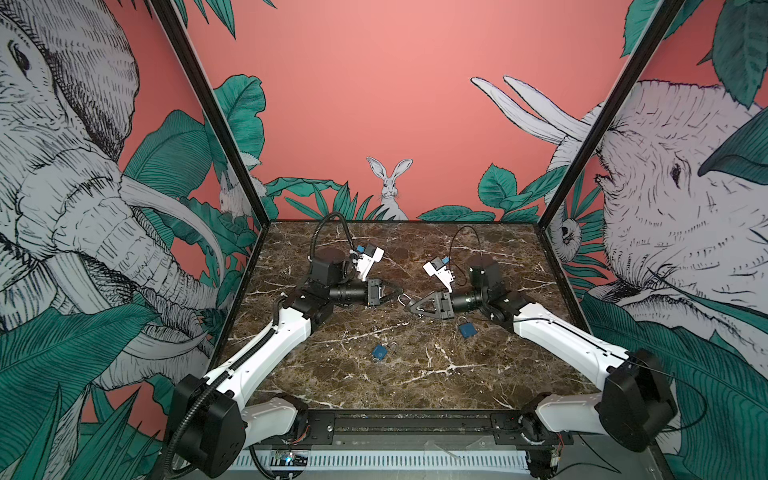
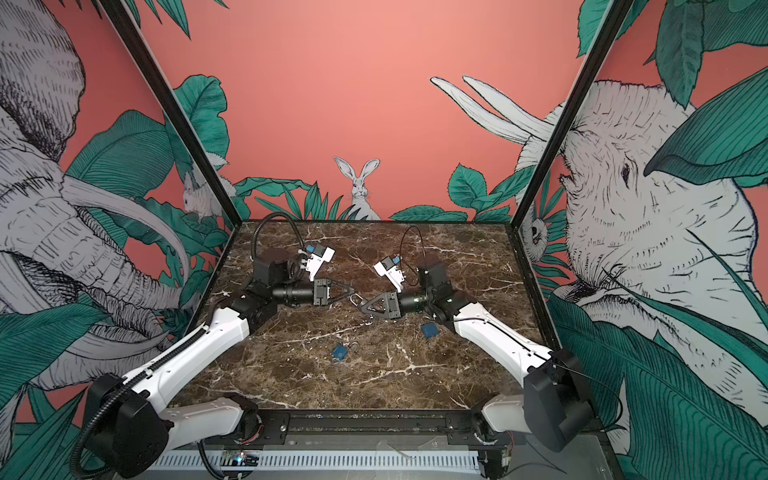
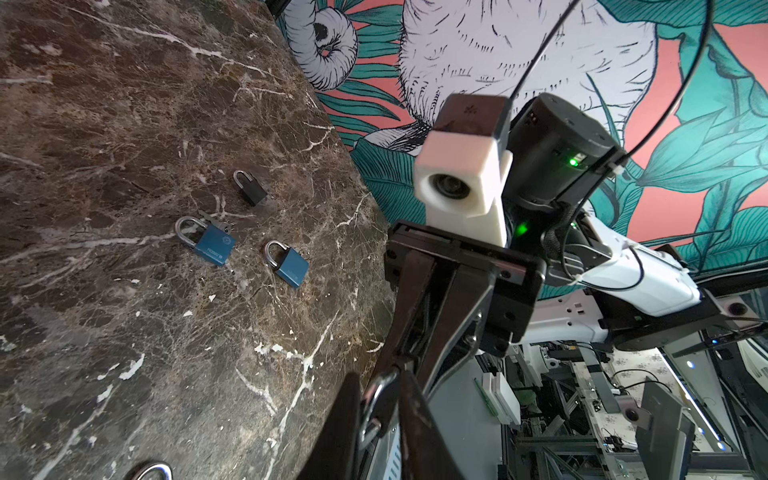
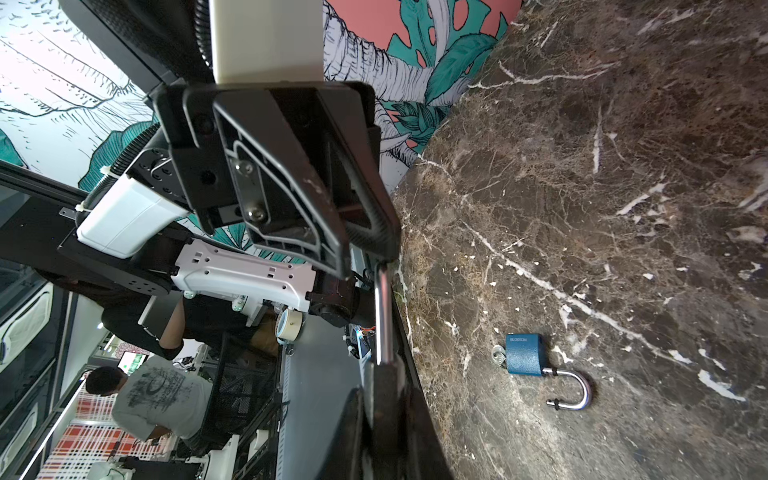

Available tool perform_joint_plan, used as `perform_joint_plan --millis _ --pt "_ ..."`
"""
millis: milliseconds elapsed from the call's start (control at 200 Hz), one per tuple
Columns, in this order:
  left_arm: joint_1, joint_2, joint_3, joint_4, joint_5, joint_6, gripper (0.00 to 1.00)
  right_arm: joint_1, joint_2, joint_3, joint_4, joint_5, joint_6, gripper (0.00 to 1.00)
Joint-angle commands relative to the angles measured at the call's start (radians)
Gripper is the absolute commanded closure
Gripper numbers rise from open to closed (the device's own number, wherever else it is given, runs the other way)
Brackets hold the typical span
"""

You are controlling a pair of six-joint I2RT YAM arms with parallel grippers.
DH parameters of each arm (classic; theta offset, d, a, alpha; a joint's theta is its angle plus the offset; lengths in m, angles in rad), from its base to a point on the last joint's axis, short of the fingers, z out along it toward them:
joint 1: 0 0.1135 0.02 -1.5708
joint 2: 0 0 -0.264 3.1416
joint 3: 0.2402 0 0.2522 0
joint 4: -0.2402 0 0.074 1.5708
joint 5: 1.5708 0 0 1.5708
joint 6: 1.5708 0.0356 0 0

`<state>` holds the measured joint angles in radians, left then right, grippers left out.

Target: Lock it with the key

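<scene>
A dark padlock hangs above the middle of the marble table (image 1: 415, 374), between both grippers. My right gripper (image 4: 384, 399) is shut on its body (image 4: 386, 415). The silver shackle (image 4: 382, 316) runs from there to my left gripper (image 3: 380, 419), whose fingers (image 3: 349, 419) are open around the shackle (image 3: 374, 399). In both top views the two grippers meet tip to tip, left (image 1: 397, 291) and right (image 1: 410, 306), with the shackle (image 2: 356, 299) between them. A key for this padlock is hidden.
A blue padlock (image 1: 379, 352) with an open shackle (image 4: 573, 390) and a key ring (image 4: 496, 355) lies near the front. Another blue padlock (image 1: 467, 329) lies under the right arm. The left wrist view shows a black padlock (image 3: 249, 189), two blue ones (image 3: 208, 243) (image 3: 286, 264) and loose keys (image 3: 214, 217).
</scene>
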<state>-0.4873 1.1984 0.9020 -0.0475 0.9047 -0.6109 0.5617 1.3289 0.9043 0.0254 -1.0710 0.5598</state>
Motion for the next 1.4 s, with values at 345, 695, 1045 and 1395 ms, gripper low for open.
perform_joint_plan --millis 345,695,1045,1395 --pt "-0.001 -0.009 -0.019 -0.019 0.028 0.026 0.86 -0.005 -0.004 0.028 0.079 -0.029 0.028 1.00" --pt "-0.001 -0.007 -0.021 -0.017 0.025 0.028 0.94 -0.005 -0.005 0.027 0.099 -0.037 0.048 1.00" --pt "0.000 0.023 -0.041 -0.013 0.028 0.038 1.00 -0.006 -0.019 0.012 0.247 -0.083 0.175 1.00" --pt "-0.001 0.059 -0.063 -0.003 0.020 0.068 1.00 -0.006 -0.035 0.010 0.305 -0.115 0.244 1.00"
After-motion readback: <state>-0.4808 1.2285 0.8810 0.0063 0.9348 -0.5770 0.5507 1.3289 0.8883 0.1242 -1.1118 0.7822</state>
